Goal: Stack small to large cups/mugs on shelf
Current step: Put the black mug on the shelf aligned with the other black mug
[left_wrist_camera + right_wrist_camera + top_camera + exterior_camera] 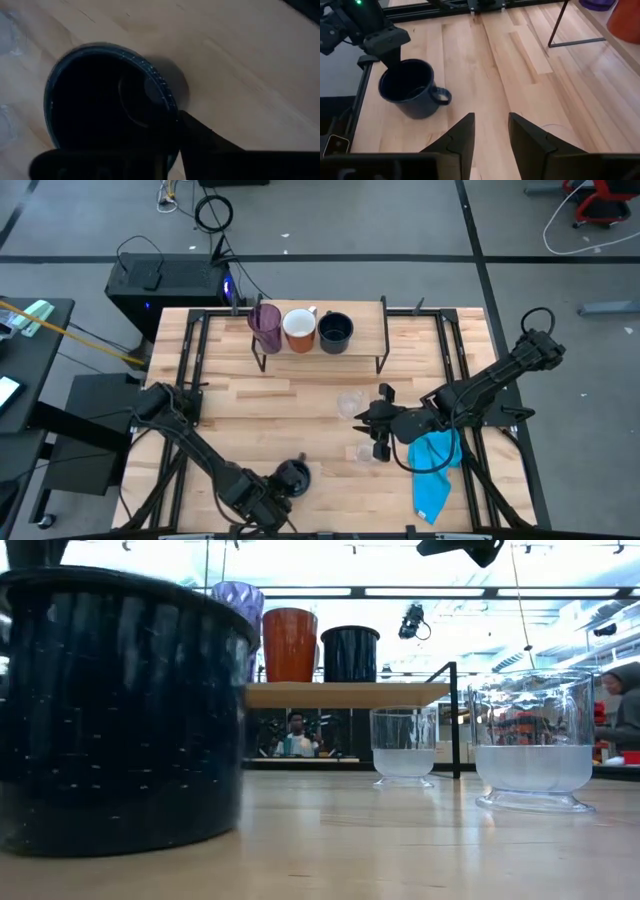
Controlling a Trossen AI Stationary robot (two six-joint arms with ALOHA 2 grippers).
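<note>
Near the table's (250,395) front edge stands a dark navy mug (412,87), speckled, handled, empty; the left gripper (387,42) sits at its rim, and the fingers pinch it. The right gripper (490,132) hovers spread over two clear glasses (403,745) mid-table. On the shelf (365,315) at the back edge stand a purple tumbler (265,325), orange mug (299,330) and second navy mug (335,330). No writing is legible.

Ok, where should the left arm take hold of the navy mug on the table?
Pinch the rim wall of the navy mug opposite its handle, coming straight down. It stands upright, mouth open, and the left gripper already pinches that side.
</note>
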